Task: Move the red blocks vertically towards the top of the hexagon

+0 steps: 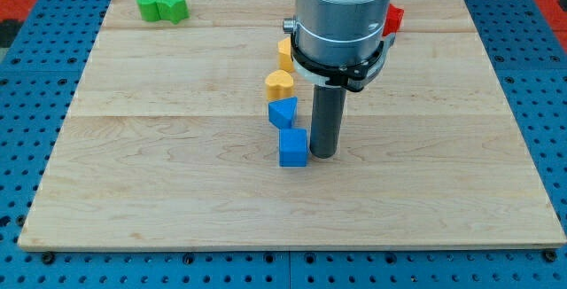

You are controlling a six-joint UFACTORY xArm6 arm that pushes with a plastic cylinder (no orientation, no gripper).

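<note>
Pale wooden board [177, 174] of glued planks lies on a blue perforated base [27, 103], whose holes show along the view's left, right and bottom edges; a strip of red shows at the view's top right corner. Single camera view only. The arm's grey cylindrical body [344, 10] enters from the view's top edge and is cut off there; it covers much of the board's upper middle. It ends in a dark rod, and my tip [322, 155] rests on the board just beside the right face of a blue cube [293, 147], touching it or nearly so; contact cannot be confirmed. No jaws on this rig, so no open or closed state applies. One red block [395, 19] is visible only as a small piece poking out from behind the arm body at the view's upper right, shape not readable; whether more red lies hidden behind the arm cannot be told. An orange block [284, 54] is half hidden by the arm's collar. A second orange block [279, 85], rounded on top, sits below it, close above a blue wedge-like block [283, 112]. Two green blocks [163, 6] stand touching at the view's top left, well apart from the rest.
</note>
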